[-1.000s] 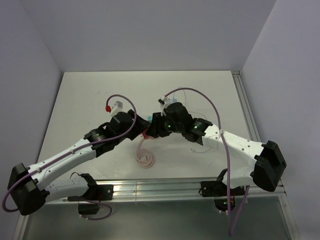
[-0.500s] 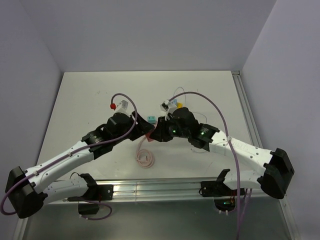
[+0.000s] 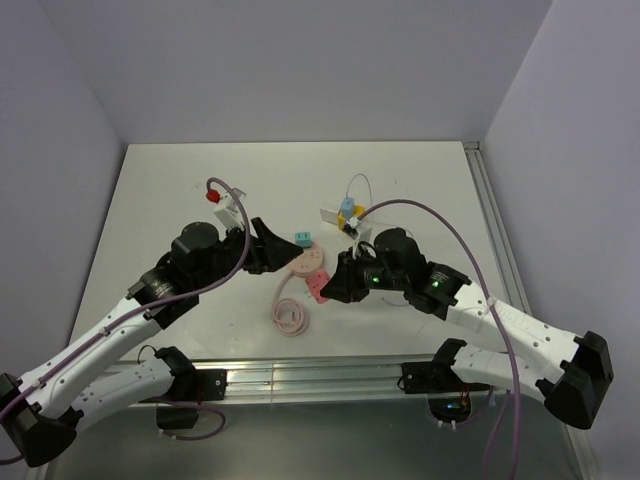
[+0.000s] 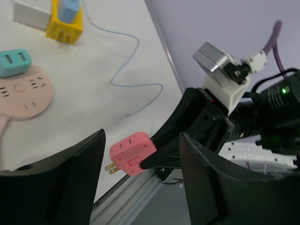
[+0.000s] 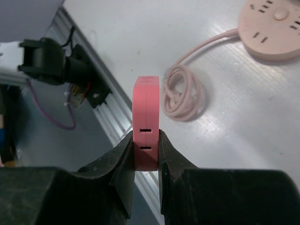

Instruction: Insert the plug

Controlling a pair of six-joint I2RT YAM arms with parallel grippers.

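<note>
While the left gripper [image 3: 276,252] hangs with its fingers [image 4: 56,183] spread wide and nothing between them, the right gripper [image 5: 146,146] is pressed onto the pink plug [image 5: 146,112] — one finger on each side, pinching its lower end. In the left wrist view the plug's two metal prongs point away from the right gripper. From above, the plug sits just beside the near-right edge of the round pink power strip [image 3: 303,262] — whether it touches I cannot tell. A teal adapter [image 3: 300,240] sits at the strip's far edge, and the strip's pink cord [image 3: 290,315] lies coiled on the white table [image 3: 180,190] on the near side. Farther right stands a yellow block [image 3: 352,222] with a blue plug [image 3: 347,205] on top.
</note>
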